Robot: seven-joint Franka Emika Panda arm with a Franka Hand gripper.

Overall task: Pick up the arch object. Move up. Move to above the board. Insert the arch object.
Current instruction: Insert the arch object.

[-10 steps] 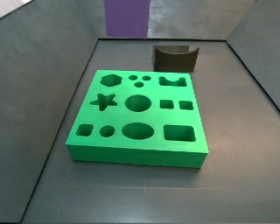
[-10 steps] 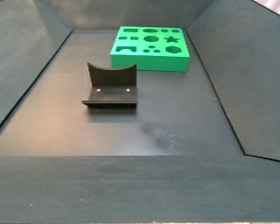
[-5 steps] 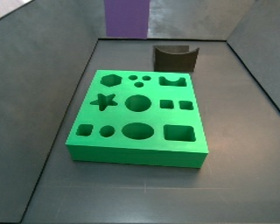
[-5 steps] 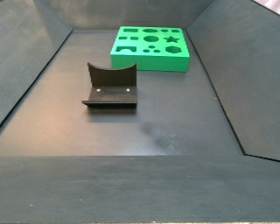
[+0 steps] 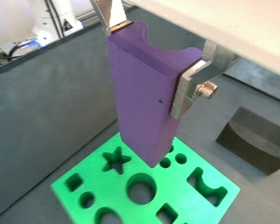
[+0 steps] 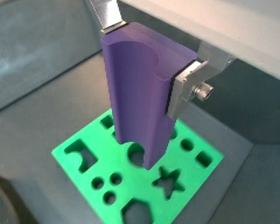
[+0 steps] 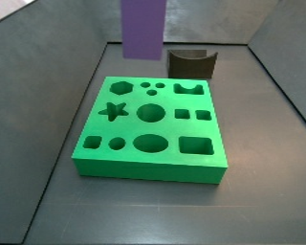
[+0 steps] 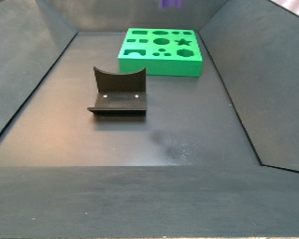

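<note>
The arch object (image 5: 145,83) is a tall plain purple block with a curved dip in its upper end. My gripper (image 5: 153,57) is shut on it, with silver fingers (image 5: 191,86) pressed on two opposite sides. Both wrist views show it hanging upright (image 6: 136,87) over the green board (image 6: 64,150), which lies below (image 5: 73,185) with its star, circle and square holes. In a side view the block (image 7: 142,27) hangs above the board's far edge (image 7: 130,165), clear of it. In a side view only its purple tip (image 8: 174,3) shows above the board (image 8: 177,65). The gripper is out of both side views.
The dark fixture stands behind the board (image 7: 191,63), and it shows on the floor in front of the board from the opposite side (image 8: 117,91) and in a wrist view (image 5: 257,140). Grey walls slope up around the floor.
The purple block has come lower and slightly right in a side view, toward the board's far edge. Its tip now enters the top of the opposite side view.
</note>
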